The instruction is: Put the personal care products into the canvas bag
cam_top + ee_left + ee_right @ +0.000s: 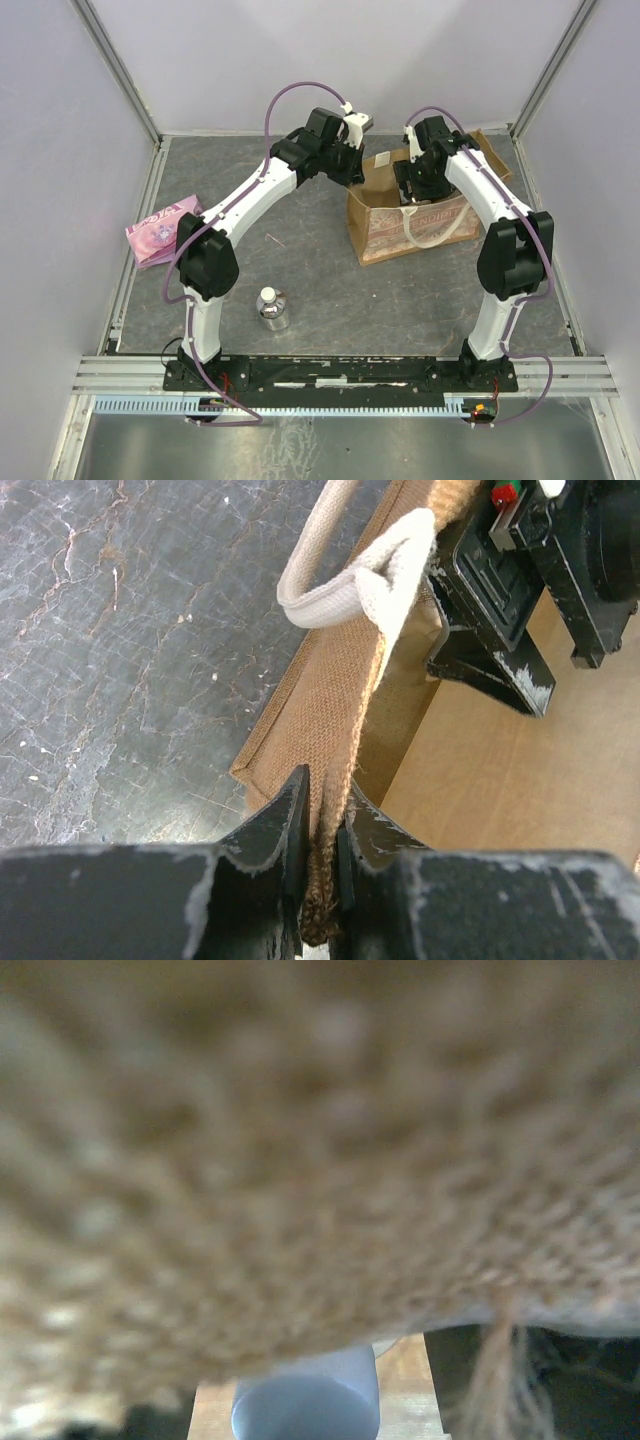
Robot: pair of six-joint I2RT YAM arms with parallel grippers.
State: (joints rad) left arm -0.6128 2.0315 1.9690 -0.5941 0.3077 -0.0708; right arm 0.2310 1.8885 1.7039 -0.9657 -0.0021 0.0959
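The canvas bag (420, 225) stands upright right of centre, its mouth open. My left gripper (322, 820) is shut on the bag's left rim (330, 700) and holds that edge; in the top view it (355, 180) sits at the bag's far left corner. My right gripper (412, 185) is lowered into the bag's mouth; its fingers are hidden. Blurred burlap (300, 1140) fills the right wrist view, with a white-capped round thing (305, 1405) below it. One short silvery bottle (271, 308) stands on the table near the left arm. The tall clear bottles are out of view.
A flat pink packet (160, 230) lies at the left edge of the dark mat. The bag's white loop handle (432, 232) hangs over its front panel, and another loop (380, 570) drapes over the rim. Walls close in the back and sides.
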